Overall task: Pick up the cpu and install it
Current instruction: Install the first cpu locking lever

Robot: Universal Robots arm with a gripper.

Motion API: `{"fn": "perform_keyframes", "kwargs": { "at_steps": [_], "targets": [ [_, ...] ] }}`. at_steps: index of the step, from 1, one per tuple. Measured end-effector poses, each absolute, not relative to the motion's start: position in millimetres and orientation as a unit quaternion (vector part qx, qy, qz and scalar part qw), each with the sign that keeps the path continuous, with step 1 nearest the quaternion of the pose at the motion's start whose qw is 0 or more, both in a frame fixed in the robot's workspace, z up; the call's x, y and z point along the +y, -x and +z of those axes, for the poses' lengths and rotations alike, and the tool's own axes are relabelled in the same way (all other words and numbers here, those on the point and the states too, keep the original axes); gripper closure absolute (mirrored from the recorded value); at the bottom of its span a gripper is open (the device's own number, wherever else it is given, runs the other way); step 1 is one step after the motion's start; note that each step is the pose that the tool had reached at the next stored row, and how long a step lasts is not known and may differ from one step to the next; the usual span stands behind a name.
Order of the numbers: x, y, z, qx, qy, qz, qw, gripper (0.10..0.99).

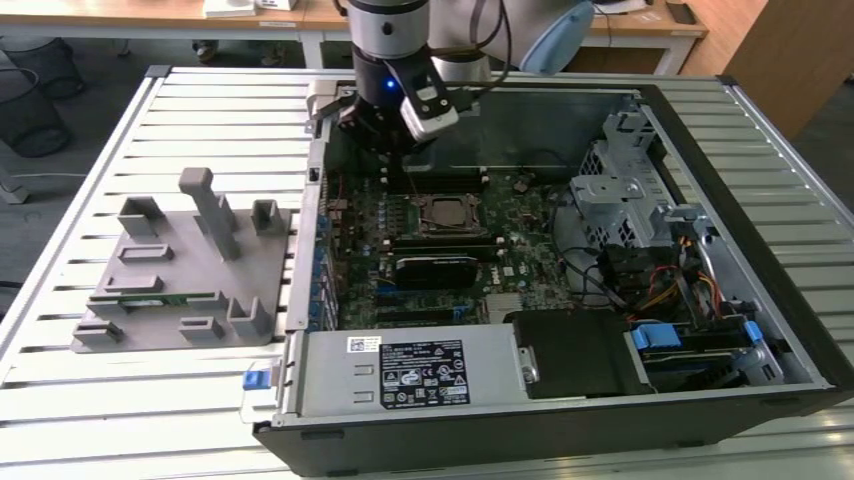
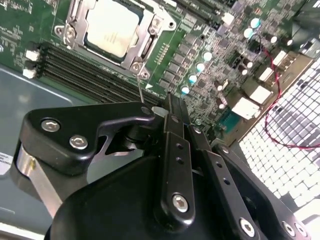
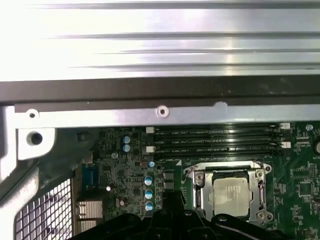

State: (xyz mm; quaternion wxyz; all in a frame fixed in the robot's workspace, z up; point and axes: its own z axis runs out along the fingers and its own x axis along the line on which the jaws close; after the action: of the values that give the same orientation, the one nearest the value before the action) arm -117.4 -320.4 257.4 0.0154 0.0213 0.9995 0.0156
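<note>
One cpu (image 1: 442, 213) already sits in its socket, you can see, near the middle of the motherboard (image 1: 521, 215) inside the open computer case (image 1: 694, 330). Your gripper (image 1: 390, 140) hangs above the board's far edge; its fingers are closed, with nothing between them.

We see an open computer case (image 1: 747, 130) lying on a slatted metal table (image 1: 80, 410). Inside it sit a green motherboard (image 1: 527, 215), a grey power supply (image 1: 400, 375) near the front wall, and a metal drive cage (image 1: 621, 190). Beside the case, toward the exterior view's left, rests a grey fixture tray (image 1: 174, 270).
</note>
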Motion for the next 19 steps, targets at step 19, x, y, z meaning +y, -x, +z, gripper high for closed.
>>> {"fn": "perform_keyframes", "kwargs": {
  "at_steps": [19],
  "targets": [
    [-309,101,256,1.000,-0.017,0.016,0.015,0.980]
  ]
}}
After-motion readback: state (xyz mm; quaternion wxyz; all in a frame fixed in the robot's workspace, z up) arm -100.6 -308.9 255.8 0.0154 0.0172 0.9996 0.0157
